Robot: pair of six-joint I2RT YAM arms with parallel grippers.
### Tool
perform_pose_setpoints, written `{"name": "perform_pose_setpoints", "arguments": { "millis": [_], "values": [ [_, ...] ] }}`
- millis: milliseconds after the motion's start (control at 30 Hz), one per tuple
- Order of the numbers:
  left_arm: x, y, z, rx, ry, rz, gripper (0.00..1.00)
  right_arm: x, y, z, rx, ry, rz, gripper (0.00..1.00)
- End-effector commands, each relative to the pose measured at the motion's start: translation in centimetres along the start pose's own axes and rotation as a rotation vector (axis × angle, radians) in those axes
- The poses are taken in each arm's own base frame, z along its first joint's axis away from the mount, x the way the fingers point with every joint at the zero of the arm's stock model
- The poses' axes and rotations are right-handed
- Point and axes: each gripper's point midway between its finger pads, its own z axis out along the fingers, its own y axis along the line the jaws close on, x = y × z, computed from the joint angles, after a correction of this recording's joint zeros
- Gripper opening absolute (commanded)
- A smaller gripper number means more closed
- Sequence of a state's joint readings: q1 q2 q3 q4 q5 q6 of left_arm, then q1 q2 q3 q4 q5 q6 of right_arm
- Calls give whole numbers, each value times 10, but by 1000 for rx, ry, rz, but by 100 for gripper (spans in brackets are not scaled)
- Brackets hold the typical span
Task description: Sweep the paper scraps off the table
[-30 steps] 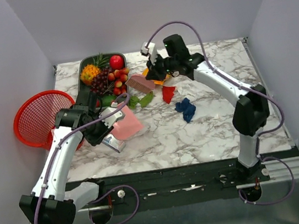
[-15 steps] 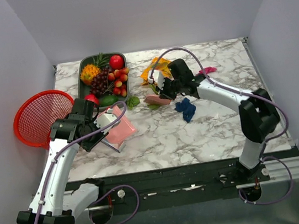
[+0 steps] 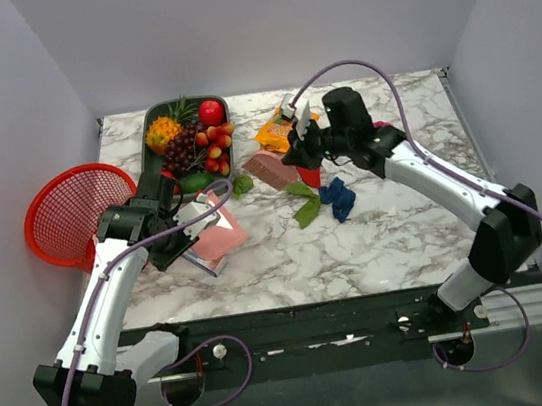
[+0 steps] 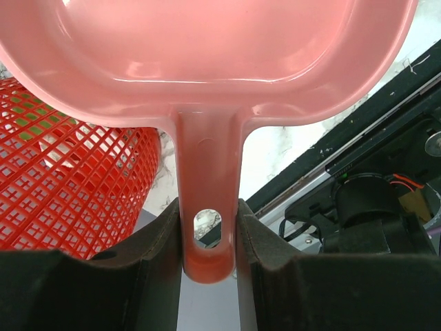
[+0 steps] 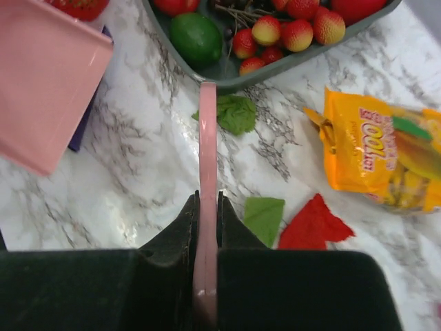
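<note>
My left gripper point(image 4: 209, 221) is shut on the handle of the pink dustpan point(image 4: 207, 55). The dustpan point(image 3: 220, 232) is held tilted above the left of the table point(image 3: 377, 239). My right gripper point(image 5: 207, 200) is shut on a thin pink brush point(image 5: 207, 138), whose head point(image 3: 268, 168) sits just right of the fruit tray. Of the paper scraps, a crumpled green one point(image 5: 236, 112) lies by the brush tip. A flat green one point(image 5: 265, 217) and a red one point(image 5: 313, 224) lie right of the gripper. A blue scrap point(image 3: 336, 199) and a magenta scrap point(image 3: 379, 127) lie further right.
A dark tray of fruit point(image 3: 186, 139) stands at the back left, with an orange snack bag point(image 3: 276, 133) to its right. A red mesh basket point(image 3: 70, 211) hangs off the table's left edge, close behind the dustpan.
The right arm has swung the brush forward and right, then partly back toward the fruit tray. A green scrap now lies further forward, beside the blue one. The left arm and dustpan have barely moved.
</note>
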State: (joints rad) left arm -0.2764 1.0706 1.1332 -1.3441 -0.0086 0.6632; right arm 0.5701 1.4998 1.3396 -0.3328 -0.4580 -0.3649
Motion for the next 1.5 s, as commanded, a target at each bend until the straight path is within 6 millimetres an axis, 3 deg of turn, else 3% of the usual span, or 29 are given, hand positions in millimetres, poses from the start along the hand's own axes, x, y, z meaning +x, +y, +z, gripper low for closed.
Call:
{"name": "perform_pose_setpoints", "arguments": {
  "millis": [0, 100, 267, 467, 600, 667, 867, 967, 1133, 1233, 1333, 1467],
  "values": [
    [9, -8, -11, 27, 25, 7, 0, 0, -33, 43, 160, -25, 393, 1],
    [8, -9, -18, 26, 17, -13, 0, 8, -61, 64, 303, 5, 605, 1],
    [8, -9, -21, 24, 19, -16, 0, -1, -50, 95, 185, 5, 769, 1],
    [5, -6, -25, 12, 13, -25, 0, 34, -49, 118, 228, 92, 913, 1],
    [5, -4, -28, 12, 23, -27, 0, 76, -62, 115, 411, 188, 968, 1],
    [2, -2, -31, 10, 20, -30, 0, 92, -57, 116, 414, 221, 989, 1],
    [1, -2, -32, 24, 29, -42, 0, 79, -49, 129, 320, 185, 1002, 1],
    [2, -2, -31, 31, 37, -42, 0, 74, -48, 118, 333, 209, 1001, 1],
    [1, -2, -30, 41, 43, -33, 0, 55, -54, 66, 446, 230, 1020, 0],
    [-5, 2, -30, 39, 37, -31, 0, 59, -49, 44, 456, 259, 1029, 1],
    [-10, 7, -30, 34, 30, -33, 0, 62, -49, 37, 445, 236, 1055, 1],
    [-15, 6, -28, 55, 19, -29, 0, 58, -43, 46, 353, 195, 1083, 0]
  ]
}}
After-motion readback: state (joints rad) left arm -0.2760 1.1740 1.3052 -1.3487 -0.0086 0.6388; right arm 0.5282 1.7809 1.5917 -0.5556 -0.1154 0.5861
